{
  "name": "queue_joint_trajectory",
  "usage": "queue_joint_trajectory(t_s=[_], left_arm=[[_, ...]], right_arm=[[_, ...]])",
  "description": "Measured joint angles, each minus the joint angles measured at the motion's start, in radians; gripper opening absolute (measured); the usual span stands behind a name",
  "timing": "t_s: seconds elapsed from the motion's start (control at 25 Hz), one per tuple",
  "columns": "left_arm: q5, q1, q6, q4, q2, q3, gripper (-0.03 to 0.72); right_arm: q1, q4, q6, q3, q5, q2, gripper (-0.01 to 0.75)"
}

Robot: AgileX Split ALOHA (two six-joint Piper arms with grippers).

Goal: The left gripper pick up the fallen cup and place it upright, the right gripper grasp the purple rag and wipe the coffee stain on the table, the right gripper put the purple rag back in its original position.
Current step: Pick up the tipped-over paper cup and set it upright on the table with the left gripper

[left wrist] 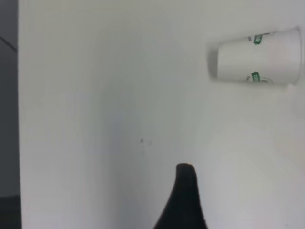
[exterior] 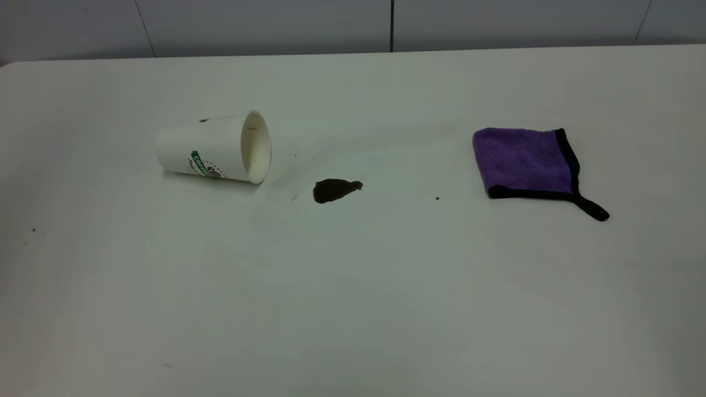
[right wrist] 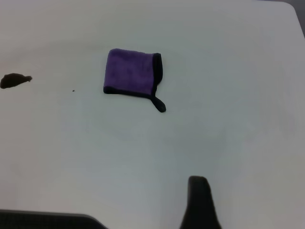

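Paper cup (exterior: 215,148): on its side, desk (exterior: 353,303) left. Coffee stain (exterior: 335,190): unwiped, centre. Purple rag (exterior: 524,162): untouched, right. Left tool (left wrist: 183,200), right tool (right wrist: 200,202): well clear; spread cannot be told. All steps pending

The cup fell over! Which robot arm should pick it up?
Left, probably. The cup lies on its side at the table's left, in the left wrist camera's view; the rag lies on the right.
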Motion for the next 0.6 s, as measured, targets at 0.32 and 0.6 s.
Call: queue_joint_trajectory(t_s=[0.32, 0.6], left_arm=[[-0.102, -0.262, -0.309, 0.285, 0.469, -0.183, 0.716], [-0.028, -0.445, -0.652, 0.607, 0.839, -0.403, 0.709]], right_arm=[[0.000, 0.000, 0.000, 0.000, 0.000, 0.000, 0.586], [0.000, 0.000, 0.000, 0.000, 0.000, 0.000, 0.586]])
